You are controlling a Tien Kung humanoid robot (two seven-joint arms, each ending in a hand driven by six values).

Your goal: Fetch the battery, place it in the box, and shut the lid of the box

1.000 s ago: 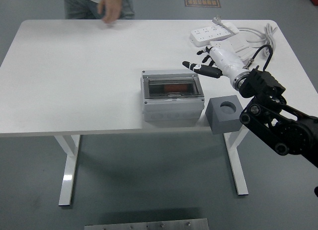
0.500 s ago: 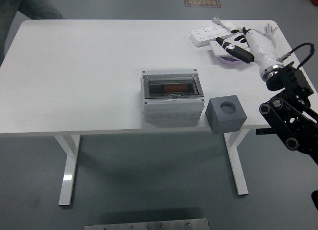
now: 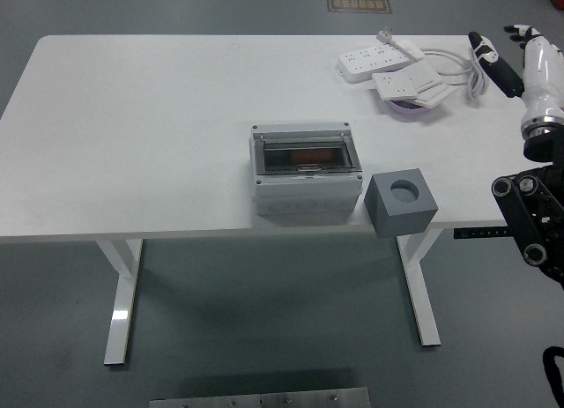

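Note:
A grey box (image 3: pixel 307 174) stands near the table's front edge, at the middle. Its clear lid lies flat on top, and an orange battery (image 3: pixel 304 155) shows through it inside. Right of the box sits a grey block (image 3: pixel 402 203) with a round, empty hole in its top. My right hand (image 3: pixel 505 41) is at the picture's far right edge, beyond the table's right side and well away from the box. Its fingers are spread and hold nothing. My left arm is out of view.
White power strips (image 3: pixel 379 57) with a coiled cable lie at the table's (image 3: pixel 132 144) back right corner. A purple dish (image 3: pixel 407 110) sits partly under them.
My right hand has drawn back from beside the box, rightward and up past the table's right edge. The person at the far side has left the view.

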